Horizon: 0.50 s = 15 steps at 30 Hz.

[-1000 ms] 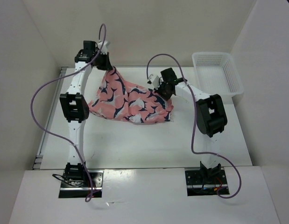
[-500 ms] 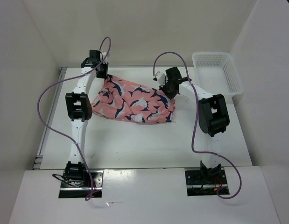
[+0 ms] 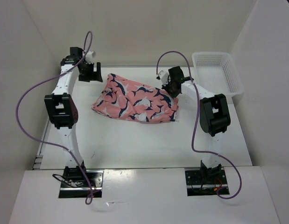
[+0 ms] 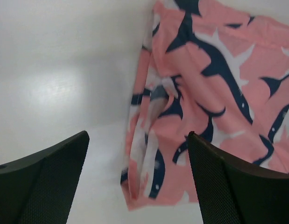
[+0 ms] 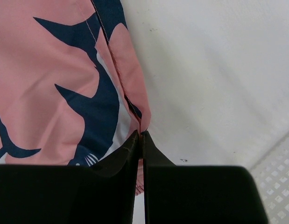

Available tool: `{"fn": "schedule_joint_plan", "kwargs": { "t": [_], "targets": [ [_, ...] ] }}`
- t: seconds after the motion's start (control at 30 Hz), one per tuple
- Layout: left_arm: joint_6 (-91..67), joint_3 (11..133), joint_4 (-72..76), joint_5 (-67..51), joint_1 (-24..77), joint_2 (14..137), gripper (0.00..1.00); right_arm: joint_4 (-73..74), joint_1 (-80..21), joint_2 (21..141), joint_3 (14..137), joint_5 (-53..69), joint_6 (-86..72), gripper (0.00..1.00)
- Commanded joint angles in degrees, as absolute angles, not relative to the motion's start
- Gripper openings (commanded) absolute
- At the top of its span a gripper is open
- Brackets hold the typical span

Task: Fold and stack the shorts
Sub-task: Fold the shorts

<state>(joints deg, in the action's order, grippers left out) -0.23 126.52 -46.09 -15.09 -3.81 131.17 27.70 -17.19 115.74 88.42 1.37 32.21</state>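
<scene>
Two claws, two different states for you to read. Your right claw [image 3: 170,87] is clenched. In the right wrist view its dark fingers [image 5: 111,172] press flat together into a wedge, and the stitched hem of the shorts [image 5: 51,84] runs straight into their tips, so it is pinching that edge. This is the end of the shorts nearest the basket [image 3: 236,80], and the claw sits between the basket and the bulk of the cloth.

Your left claw [image 3: 93,73] is released. The left wrist view shows its two black fingers [image 4: 51,177], faced with a fine mesh-like texture, spread wide with nothing gripped. It hangs over the end of the shorts farthest from the basket. Below it lie a rumpled, doubled-over border of fabric and bare tabletop [image 3: 135,140].

The shorts are soft salmon-pink cloth printed all over with navy-and-white shark shapes. They lie on the smooth white tabletop as a crumpled, roughly oblong heap with ridges and creases across it. They are to the left of the basket and not touching it. The basket itself is a white rectangular plastic tub with perforated walls.
</scene>
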Motion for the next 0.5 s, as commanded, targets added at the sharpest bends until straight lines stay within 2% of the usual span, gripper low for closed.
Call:
{"fn": "schedule_joint_plan", "kwargs": {
  "t": [0.0, 0.03, 0.1, 0.33, 0.4, 0.47],
  "targets": [
    [0.0, 114.47, -50.19, -16.62, -3.52, 123.76, 0.93, 25.75, -16.96, 115.4, 89.03, 2.02, 31.64, 0.1],
    [0.0, 108.0, -49.05, -16.61, -3.52, 121.75, 0.93, 25.75, -16.96, 115.4, 89.03, 2.02, 31.64, 0.1],
    [0.0, 103.38, -45.54, -16.61, -4.39, 120.24, 0.93, 25.75, -16.96, 115.4, 89.03, 2.55, 31.64, 0.1],
    [0.0, 96.07, -42.72, -23.47, -5.01, 120.15, 0.93, 25.75, -16.96, 115.4, 89.03, 3.6, 32.17, 0.1],
    [0.0, 95.11, -41.23, -19.61, -5.01, 122.33, 0.88, 25.75, -16.96, 115.4, 88.51, 3.6, 32.17, 0.1],
    [0.0, 94.31, -41.22, -17.06, -5.01, 123.66, 0.75, 25.75, -16.96, 115.4, 88.51, 3.6, 32.17, 0.1]
  ]
}}
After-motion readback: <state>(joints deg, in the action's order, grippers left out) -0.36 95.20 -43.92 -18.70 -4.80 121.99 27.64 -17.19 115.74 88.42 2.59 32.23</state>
